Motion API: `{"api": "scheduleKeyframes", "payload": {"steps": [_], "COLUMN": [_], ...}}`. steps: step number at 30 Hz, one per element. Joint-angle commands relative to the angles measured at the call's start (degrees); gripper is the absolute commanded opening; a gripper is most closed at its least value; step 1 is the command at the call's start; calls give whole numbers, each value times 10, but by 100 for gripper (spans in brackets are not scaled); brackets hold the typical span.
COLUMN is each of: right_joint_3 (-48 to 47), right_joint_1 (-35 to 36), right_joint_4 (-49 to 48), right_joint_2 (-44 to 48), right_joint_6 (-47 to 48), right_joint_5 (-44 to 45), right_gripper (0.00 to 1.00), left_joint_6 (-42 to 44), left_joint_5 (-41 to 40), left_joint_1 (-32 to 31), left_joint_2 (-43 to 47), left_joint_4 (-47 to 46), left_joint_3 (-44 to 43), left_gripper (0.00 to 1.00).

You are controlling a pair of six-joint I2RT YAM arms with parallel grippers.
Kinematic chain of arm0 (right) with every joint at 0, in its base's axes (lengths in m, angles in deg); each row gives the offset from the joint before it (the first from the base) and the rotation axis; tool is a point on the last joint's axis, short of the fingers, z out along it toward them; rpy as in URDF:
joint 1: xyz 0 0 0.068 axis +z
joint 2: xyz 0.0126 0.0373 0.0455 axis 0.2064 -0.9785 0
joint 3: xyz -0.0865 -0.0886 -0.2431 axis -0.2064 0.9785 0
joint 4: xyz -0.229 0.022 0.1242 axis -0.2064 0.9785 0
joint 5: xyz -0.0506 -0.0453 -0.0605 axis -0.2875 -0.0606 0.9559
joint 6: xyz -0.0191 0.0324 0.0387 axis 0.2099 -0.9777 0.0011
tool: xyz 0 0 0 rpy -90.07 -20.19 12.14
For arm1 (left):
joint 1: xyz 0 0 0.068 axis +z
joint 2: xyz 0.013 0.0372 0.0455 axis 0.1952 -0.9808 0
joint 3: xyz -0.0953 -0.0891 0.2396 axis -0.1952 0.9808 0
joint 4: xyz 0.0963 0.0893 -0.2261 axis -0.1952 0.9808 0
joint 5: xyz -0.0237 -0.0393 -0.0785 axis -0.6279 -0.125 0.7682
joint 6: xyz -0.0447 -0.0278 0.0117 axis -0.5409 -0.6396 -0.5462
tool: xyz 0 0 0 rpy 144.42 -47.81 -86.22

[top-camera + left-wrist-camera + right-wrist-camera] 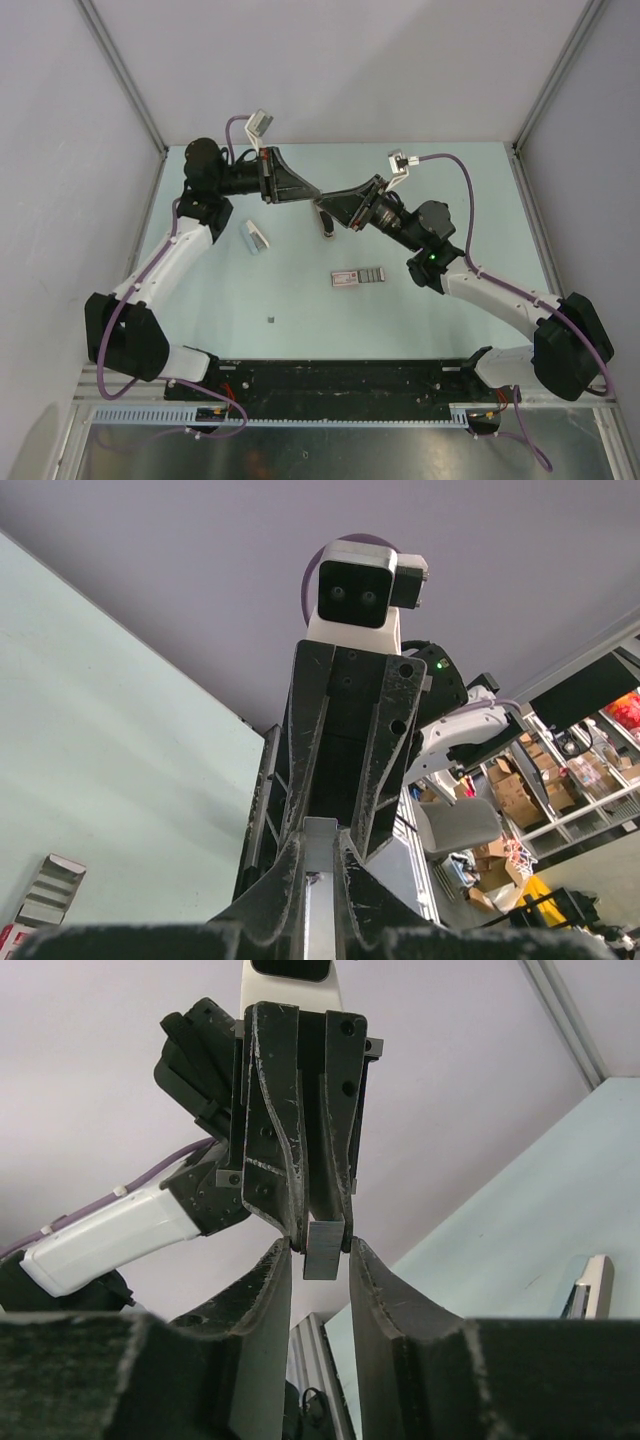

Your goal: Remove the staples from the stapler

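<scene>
My left gripper (pixel 312 197) is shut on a short grey metal strip of staples (pixel 320 910), held above the table's far middle. My right gripper (pixel 323 204) meets it tip to tip. In the right wrist view the strip's end (pixel 325 1250) sticks out between my right gripper's (pixel 320 1252) fingers, which stand apart on either side of it with small gaps. The pale beige-grey stapler (pixel 256 238) lies on the table to the left, below the left gripper, and its edge shows in the right wrist view (pixel 590 1285). A tiny grey staple bit (pixel 271 320) lies nearer the front.
A small dark piece (pixel 326 222) sits just below the meeting fingertips; I cannot tell whether it hangs or lies on the table. A flat pinkish-and-grey segmented rectangle (pixel 358 276) lies right of centre. Grey walls enclose the pale green table (pixel 460 200).
</scene>
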Motion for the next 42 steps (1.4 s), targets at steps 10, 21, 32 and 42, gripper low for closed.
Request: {"api": "scheduleKeyframes", "payload": {"steps": [10, 21, 32, 42], "right_joint_3": [-27, -27, -27, -27], "right_joint_1": [10, 21, 17, 18], "right_joint_4": [-19, 15, 14, 14], "right_joint_2": [0, 16, 19, 19], "right_joint_6": [4, 28, 23, 20], "right_joint_5": [7, 9, 0, -6], "right_gripper": [9, 19, 33, 40], "left_joint_6": [1, 1, 4, 2], "left_joint_5": [-1, 0, -5, -6], "left_joint_1": [-5, -5, -5, -2], "left_joint_2": [28, 27, 30, 32], "left_joint_4": [-15, -15, -14, -15], "left_joint_3": [13, 12, 11, 11], "left_gripper": [0, 0, 0, 0]}}
